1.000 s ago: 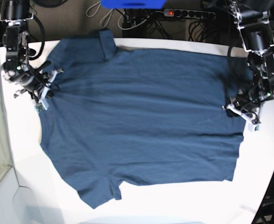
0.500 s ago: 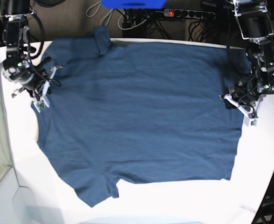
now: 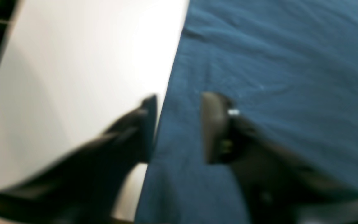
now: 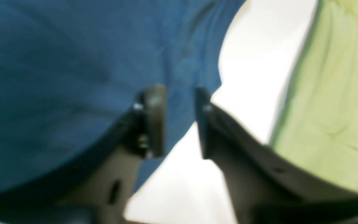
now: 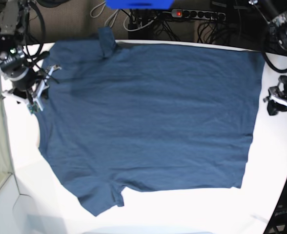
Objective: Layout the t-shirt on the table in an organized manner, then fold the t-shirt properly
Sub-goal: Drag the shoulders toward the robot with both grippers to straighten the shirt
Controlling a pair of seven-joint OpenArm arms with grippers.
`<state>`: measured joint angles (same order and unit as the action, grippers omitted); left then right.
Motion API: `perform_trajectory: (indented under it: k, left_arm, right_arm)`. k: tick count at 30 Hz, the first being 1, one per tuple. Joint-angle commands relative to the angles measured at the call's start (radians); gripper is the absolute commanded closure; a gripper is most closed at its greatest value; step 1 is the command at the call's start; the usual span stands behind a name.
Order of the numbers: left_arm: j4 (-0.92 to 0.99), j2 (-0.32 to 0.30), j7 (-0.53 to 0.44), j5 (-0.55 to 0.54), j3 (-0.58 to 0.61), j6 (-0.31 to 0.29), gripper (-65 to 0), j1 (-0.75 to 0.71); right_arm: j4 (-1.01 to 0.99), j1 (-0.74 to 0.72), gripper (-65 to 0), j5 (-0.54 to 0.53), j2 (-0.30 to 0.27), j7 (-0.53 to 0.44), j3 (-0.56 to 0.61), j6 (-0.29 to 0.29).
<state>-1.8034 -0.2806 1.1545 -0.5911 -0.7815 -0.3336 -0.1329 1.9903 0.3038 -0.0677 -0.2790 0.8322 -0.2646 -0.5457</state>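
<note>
So the navy t-shirt is lying pretty much flat across the white tabletop. Nearest the camera there's the bottom sleeve poking out at the lower left, and it looks a bit bunched at the armpit. The body is spread wide with only light wrinkles, and the far sleeve at the top left is flipped up right at the tabletop's far edge, maybe hanging off a little. I'd say the laying-out part is mostly done, give or take tidying those two sleeves. No fold has been made yet, so all the folding is left.

Right tool sits at the collar end of the shirt, high over the cloth edge. In its wrist view the two fingers are clearly apart with shirt edge and bare tabletop showing through the gap, so it's not clamped on anything. A pale green surface shows off to the side past the tabletop.

Left tool is out at the hem end, just off the shirt over bare tabletop, arm reaching in from the far corner. Its wrist view is blurry, but the fingers are spread, one over white and one over the fabric, with the hem lying flat underneath them. Not gripping, far as I can tell.
</note>
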Motion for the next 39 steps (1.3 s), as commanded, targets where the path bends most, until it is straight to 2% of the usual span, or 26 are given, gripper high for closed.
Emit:
perform_trajectory:
  k: [1, 2, 4, 7, 10, 14, 17, 20, 25, 33, 39]
  left_arm:
    - [-0.031, -0.007, 0.011, -0.019, -0.017, 0.0, -33.6, -0.034]
    - [-0.039, -0.007, 0.012, -0.025, -0.026, 0.0, -36.4, -0.063]
    - [-0.04, -0.004, 0.012, -0.037, -0.031, -0.008, -37.4, -0.119]
    - [-0.032, 0.033, 0.012, -0.033, -0.033, -0.063, -38.0, -0.169]
    - [-0.028, 0.048, 0.012, -0.031, -0.033, -0.089, -38.0, -0.216]
    - [-0.029, 0.053, -0.014, -0.02, -0.034, -0.081, -40.6, -0.258]
    - [-0.029, 0.054, -0.021, 0.058, -0.034, -0.086, -44.5, -0.294]
    - [-0.016, 0.076, -0.023, 0.135, -0.034, -0.089, -45.2, -0.293]
    - [0.0, 0.113, -0.132, 0.254, -0.025, -0.089, -45.3, -0.29]
    - [0.161, 0.116, -0.189, 0.34, 0.02, -0.089, -45.0, -0.219]
    - [0.205, 0.116, -0.215, 0.339, 0.021, -0.091, -43.2, -0.218]
  right_arm:
    - [0.017, 0.036, -25.4, 0.003, -0.004, -0.001, -0.031, -0.038]
    - [0.017, 0.056, -28.6, 0.003, 0.011, -0.003, -0.046, -0.07]
    - [0.017, 0.09, -34.5, 0.003, 0.06, -0.003, -0.098, -0.146]
    - [0.017, 0.107, -36.6, 0.007, 0.126, -0.003, -0.177, -0.152]
    - [0.014, 0.12, -36.5, 0.009, 0.151, -0.003, -0.241, -0.152]
    - [0.013, 0.123, -36.5, 0.009, 0.152, -0.003, -0.272, -0.152]
    - [0.013, 0.146, -36.5, 0.006, 0.151, -0.003, -0.281, -0.152]
    - [0.013, 0.151, -36.5, 0.004, 0.151, -0.003, -0.281, -0.152]
    - [0.011, 0.151, -36.5, 0.004, 0.152, -0.003, -0.278, -0.152]
    - [0.011, 0.166, -36.5, 0.004, 0.152, -0.003, -0.279, -0.152]
    - [0.011, 0.171, -36.5, 0.007, 0.152, -0.004, -0.279, -0.152]
